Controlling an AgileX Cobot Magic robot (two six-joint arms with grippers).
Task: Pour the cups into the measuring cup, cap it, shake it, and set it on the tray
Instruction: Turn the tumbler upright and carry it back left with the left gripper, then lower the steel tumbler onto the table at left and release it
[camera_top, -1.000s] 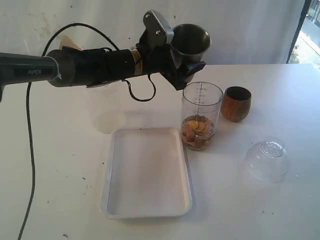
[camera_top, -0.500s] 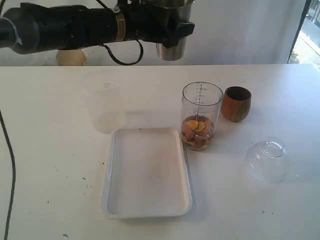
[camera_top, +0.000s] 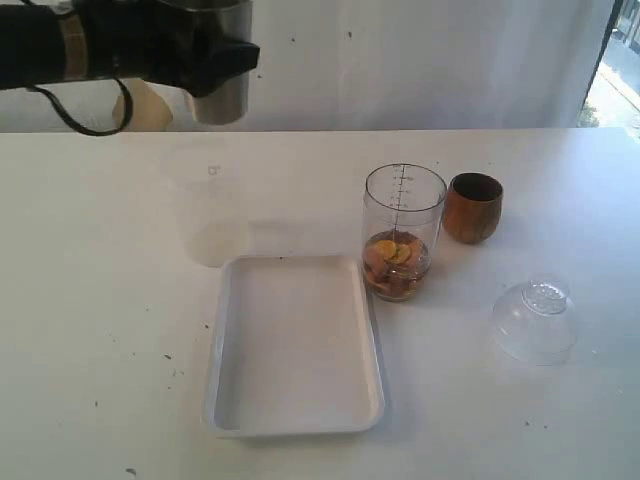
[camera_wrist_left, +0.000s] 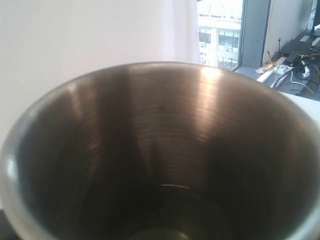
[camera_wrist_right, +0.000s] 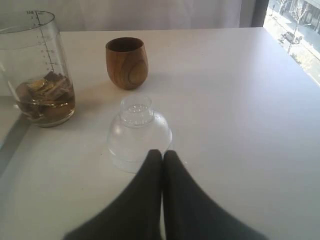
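**Tumbler aloft, wood cup to come**

White bench (camera_top: 480, 420), pale wall behind. Left pincer (camera_top: 225, 55) pinches the tumbler (camera_top: 222, 100) upright, high over the bench's 10 o'clock corner. It is tapered brushed steel with fine rings inside, and looks empty.

The measuring cup (camera_top: 403, 232) stands mid-bench. It is a clear plastic cylinder with a printed scale and brown and tan pieces low down.

- Wood cup (camera_top: 472, 207): rounded, grain showing, just beside it at 2 o'clock.
- Tray (camera_top: 222, 330): white, low-rimmed, at 7 o'clock.
- Dome lid (camera_top: 535, 320): clear, rim down, apart at 4 o'clock.

Right pincer (camera_wrist_right: 162, 157) is pressed together near the lid.

Judgement: first pour done. Next, park the tumbler and take the wood cup, which needs a wide, gentle grip on its curved sides.
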